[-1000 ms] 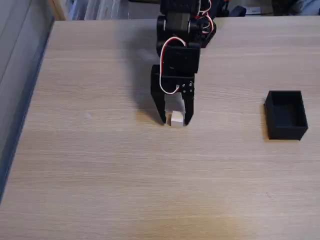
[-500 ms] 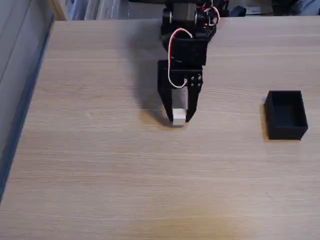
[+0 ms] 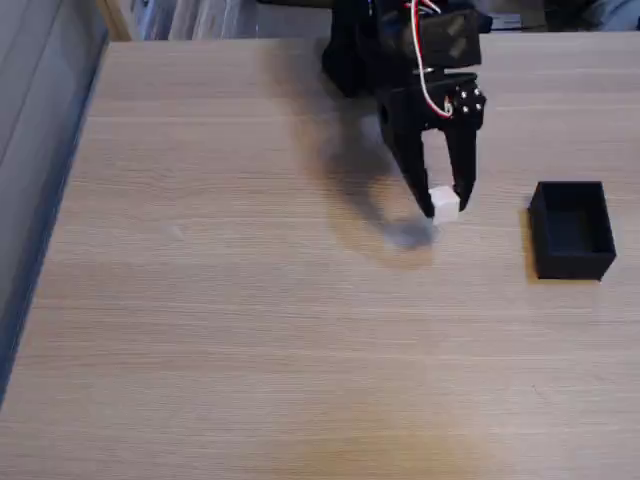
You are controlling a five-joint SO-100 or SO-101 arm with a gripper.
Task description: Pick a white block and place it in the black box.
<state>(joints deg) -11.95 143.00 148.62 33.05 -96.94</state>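
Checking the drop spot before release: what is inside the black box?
The black box shows only its own dark floor; nothing lies in it. The white block is in the gripper, left of the box.

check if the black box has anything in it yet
Empty: the small matte black open-topped box shows only its dark floor, while the small white cube sits between the end effector's fingertips, left of it.

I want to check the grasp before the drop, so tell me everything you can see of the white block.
The white block is a small plain white cube with a matte look, much smaller than the black box. It sits pinched between the tips of the black pincer, one finger on each side. Its shadow lies apart from it on the wooden table, which suggests it is lifted. It hangs to the left of the box, not over it.
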